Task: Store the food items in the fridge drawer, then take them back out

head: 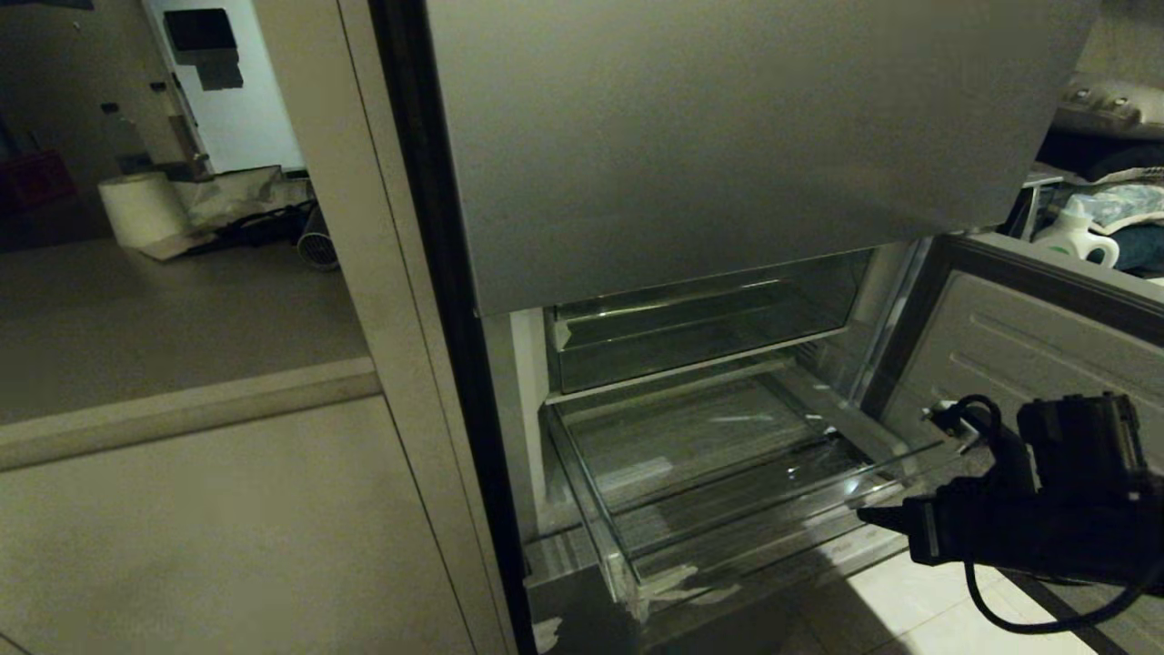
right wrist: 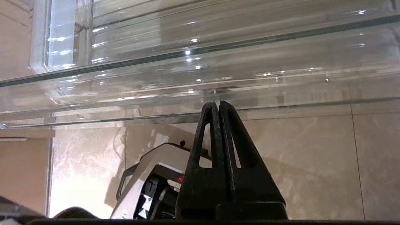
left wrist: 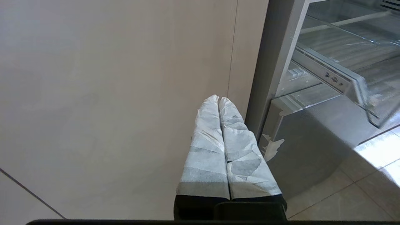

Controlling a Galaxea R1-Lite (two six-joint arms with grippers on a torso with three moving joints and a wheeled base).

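No food shows in the fridge drawer [head: 727, 482], pulled out at center. Right gripper [head: 868, 516], jaws pressed together and empty, noses its front lip at 4 o'clock (left gripper [left wrist: 218, 101] likewise closed, parked by the cabinet). Judging by that, it's working the drawer; next needs a careful push or hook.

No lettering can be read anywhere: the faint marks on the front lip of the fridge drawer [left wrist: 333, 78] are too small to make out, and the white detergent bottle [head: 1078, 238] shows no legible label
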